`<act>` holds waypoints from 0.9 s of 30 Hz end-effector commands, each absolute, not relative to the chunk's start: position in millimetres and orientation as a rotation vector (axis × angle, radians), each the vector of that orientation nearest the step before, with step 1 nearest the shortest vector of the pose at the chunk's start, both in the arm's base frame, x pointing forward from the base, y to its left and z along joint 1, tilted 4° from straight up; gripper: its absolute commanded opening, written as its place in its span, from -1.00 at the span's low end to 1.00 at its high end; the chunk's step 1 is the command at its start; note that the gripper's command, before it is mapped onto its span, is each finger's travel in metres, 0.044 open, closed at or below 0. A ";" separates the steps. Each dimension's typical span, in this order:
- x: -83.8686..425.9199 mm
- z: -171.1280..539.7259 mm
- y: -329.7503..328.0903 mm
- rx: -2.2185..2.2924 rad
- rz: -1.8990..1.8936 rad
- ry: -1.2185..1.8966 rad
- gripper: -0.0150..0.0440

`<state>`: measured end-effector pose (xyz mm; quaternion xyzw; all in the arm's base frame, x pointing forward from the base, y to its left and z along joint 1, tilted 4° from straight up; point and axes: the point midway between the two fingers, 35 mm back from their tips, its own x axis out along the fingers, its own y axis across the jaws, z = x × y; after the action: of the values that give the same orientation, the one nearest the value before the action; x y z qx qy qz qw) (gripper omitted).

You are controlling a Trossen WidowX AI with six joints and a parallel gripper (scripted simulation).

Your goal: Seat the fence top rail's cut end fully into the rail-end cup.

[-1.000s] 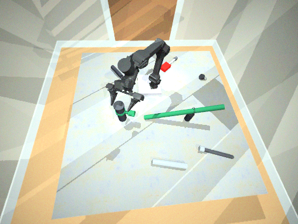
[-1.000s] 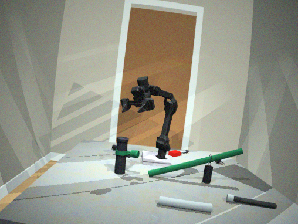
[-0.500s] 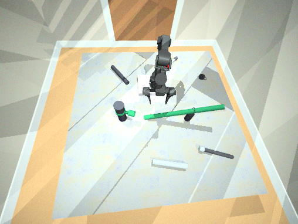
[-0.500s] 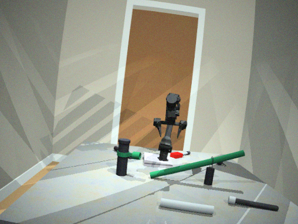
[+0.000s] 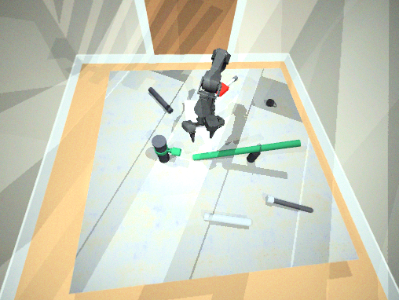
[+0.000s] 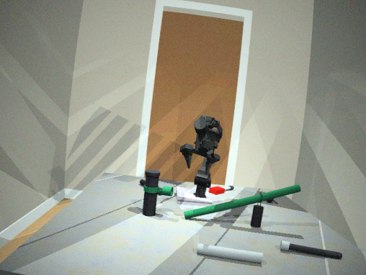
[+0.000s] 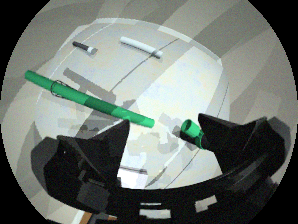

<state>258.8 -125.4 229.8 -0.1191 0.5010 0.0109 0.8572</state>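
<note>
The green rail [image 5: 236, 151] [image 6: 234, 205] [image 7: 90, 101] runs through the wire loop on the short black post [image 5: 252, 157] [image 6: 256, 216]. It slopes, its end nearer the big post low and its far end raised. The big black post [image 5: 163, 158] [image 6: 150, 206] stands upright. Its green band [image 6: 150, 189] sits on the upper part, a little below the post cap [image 5: 159, 141] [image 6: 153, 173]. The green cup [image 5: 176, 151] [image 6: 167, 191] [image 7: 189, 126] points toward the rail; a gap separates them, the rail end lower. My gripper [image 5: 202, 138] [image 7: 164, 119] is open and empty, above and behind the gap, touching neither.
A white tube [image 5: 228, 221] [image 6: 230, 253] and a dark rod with a white end [image 5: 292, 205] [image 6: 313, 250] lie at the front. A dark bar [image 5: 160, 100] lies back left. A red block [image 5: 223, 89] [image 6: 216, 190] lies beside the arm base, a small black cap [image 5: 270, 103] at back right.
</note>
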 end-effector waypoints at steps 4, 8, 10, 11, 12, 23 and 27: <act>246.3 215.7 -180.7 -0.737 0.269 1.061 1.00; 233.0 207.6 -212.2 -1.009 0.412 1.053 1.00; 227.7 204.9 -222.3 -1.097 0.460 1.048 1.00; 227.0 204.5 -223.6 -1.108 0.466 1.048 1.00; 227.0 204.5 -223.6 -1.108 0.466 1.048 1.00; 227.4 199.5 -223.7 -1.108 0.466 1.048 1.00; 228.9 172.8 -223.0 -1.108 0.466 1.047 1.00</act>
<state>229.7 -226.2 191.4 -0.5008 0.4701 0.2011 0.6984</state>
